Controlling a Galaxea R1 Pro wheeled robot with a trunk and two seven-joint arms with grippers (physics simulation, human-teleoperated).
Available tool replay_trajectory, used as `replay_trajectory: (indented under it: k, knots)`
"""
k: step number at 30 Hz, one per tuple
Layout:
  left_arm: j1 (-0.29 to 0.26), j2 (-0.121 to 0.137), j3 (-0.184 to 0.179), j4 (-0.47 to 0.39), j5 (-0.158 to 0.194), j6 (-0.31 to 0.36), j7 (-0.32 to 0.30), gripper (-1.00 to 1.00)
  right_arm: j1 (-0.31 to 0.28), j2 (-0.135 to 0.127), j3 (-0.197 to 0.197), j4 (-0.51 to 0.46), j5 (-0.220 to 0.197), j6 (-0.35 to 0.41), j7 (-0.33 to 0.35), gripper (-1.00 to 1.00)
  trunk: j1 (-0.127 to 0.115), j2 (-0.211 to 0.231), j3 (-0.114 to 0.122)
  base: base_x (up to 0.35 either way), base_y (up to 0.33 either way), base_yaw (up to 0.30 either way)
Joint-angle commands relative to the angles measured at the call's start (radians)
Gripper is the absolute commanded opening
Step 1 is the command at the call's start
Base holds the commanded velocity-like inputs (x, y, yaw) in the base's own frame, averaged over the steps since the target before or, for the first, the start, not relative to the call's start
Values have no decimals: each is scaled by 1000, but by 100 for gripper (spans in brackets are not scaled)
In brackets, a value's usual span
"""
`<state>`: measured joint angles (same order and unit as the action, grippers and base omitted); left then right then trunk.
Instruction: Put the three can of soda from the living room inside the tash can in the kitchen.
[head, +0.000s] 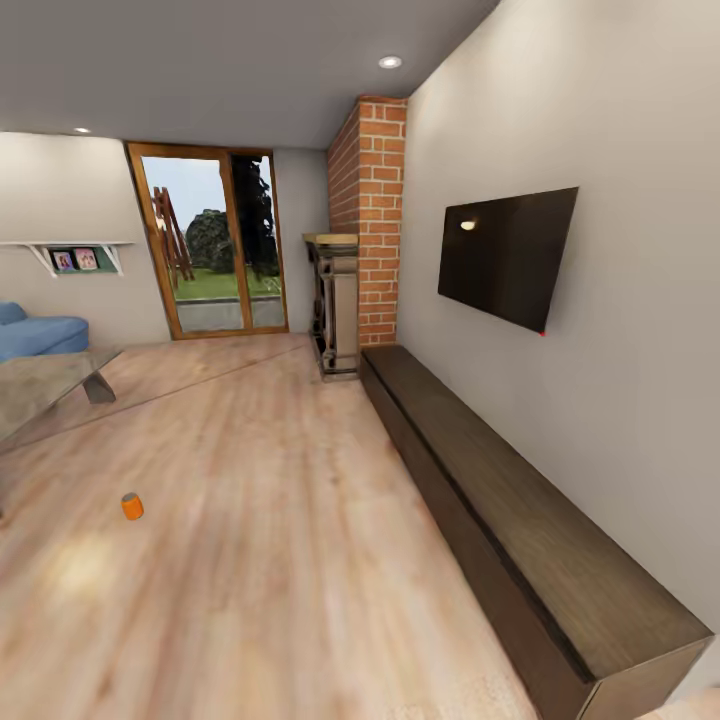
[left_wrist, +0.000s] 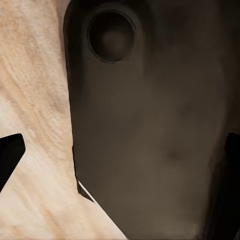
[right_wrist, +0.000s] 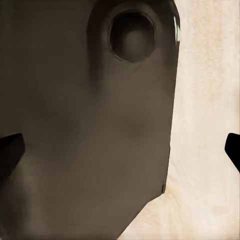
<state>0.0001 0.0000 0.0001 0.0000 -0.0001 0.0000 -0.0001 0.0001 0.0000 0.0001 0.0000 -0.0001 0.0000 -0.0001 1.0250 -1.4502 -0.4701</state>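
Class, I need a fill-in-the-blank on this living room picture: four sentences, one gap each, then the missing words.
1. The orange soda can stands on the wood ______.
2. The chimney beside the glass doors is built of ______.
3. The television hangs on the wall above a long, low, dark ______.
4. The sofa at the head view's left edge is ______ in colour.

Missing words: floor; brick; cabinet; blue

Light wood plank floor (head: 280, 520). One orange soda can (head: 132, 506) upright on bare planks toward left edge. Long dark low cabinet (head: 520, 530) along right wall. Glass table (head: 40, 385) standing at far left. Blue sofa (head: 40, 335) behind.
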Motion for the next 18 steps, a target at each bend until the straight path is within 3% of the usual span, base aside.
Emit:
replay_trajectory:
  k: [1,5,10,18]
  knots:
    - [0,0,0,0,0,0,0,100,0,0,0,0,0,0,0,100,0,0,0,0,0,0]
    - [-3,-2,-5,-14,-1,6,-3,100,8,-1,4,-4,6,7,-1,100,0,0,0,0,0,0]
    - [-3,1,-7,-36,-1,-22,-1,100,2,22,6,-6,8,2,-9,100,0,0,0,0,0,0]
    - [-3,6,-5,-61,-2,-30,-4,100,0,23,5,-30,9,18,-13,100,0,0,0,0,0,0]
